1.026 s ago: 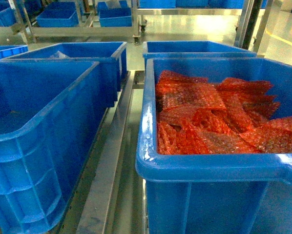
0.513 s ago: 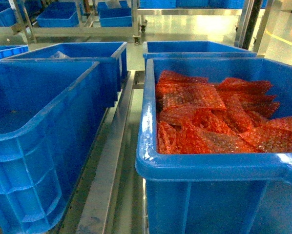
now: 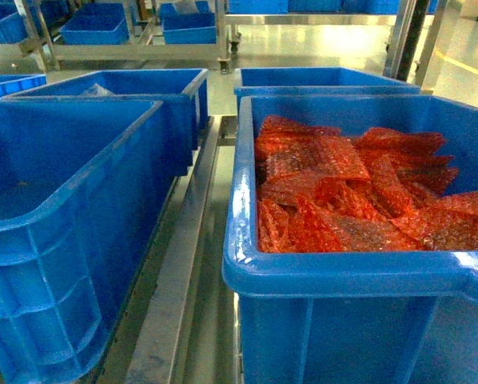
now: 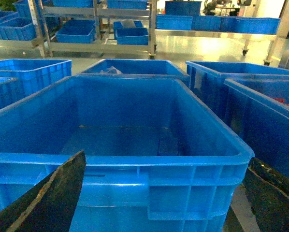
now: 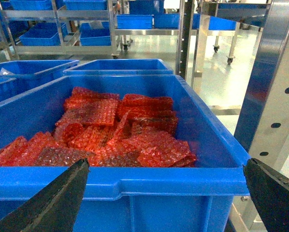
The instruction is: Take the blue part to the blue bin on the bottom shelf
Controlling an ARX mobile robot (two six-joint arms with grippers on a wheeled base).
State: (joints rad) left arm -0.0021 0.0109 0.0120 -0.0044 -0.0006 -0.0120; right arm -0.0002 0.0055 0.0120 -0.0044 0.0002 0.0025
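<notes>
Both tools spread wide and empty: right tool (image 5: 164, 203) faces the near-right bin (image 5: 135, 186) of red bubble-wrap packets (image 5: 110, 135), left tool (image 4: 164, 203) the near-left bin (image 4: 120, 166); no blue part is visible.

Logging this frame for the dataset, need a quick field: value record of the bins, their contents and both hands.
near left bin: large blue plastic bin, looks empty
near right bin: large blue plastic bin, holds red bubble-wrap pouches
between bins: flat steel rail
behind: two more blue bins; left one holds something pale, right one's contents hidden
blue part: none visible
left hand: open, fingers wide, level with the empty bin's near wall, holding nothing
right hand: open, level with the pouch bin's near wall, holding nothing
right side: perforated steel upright
</notes>
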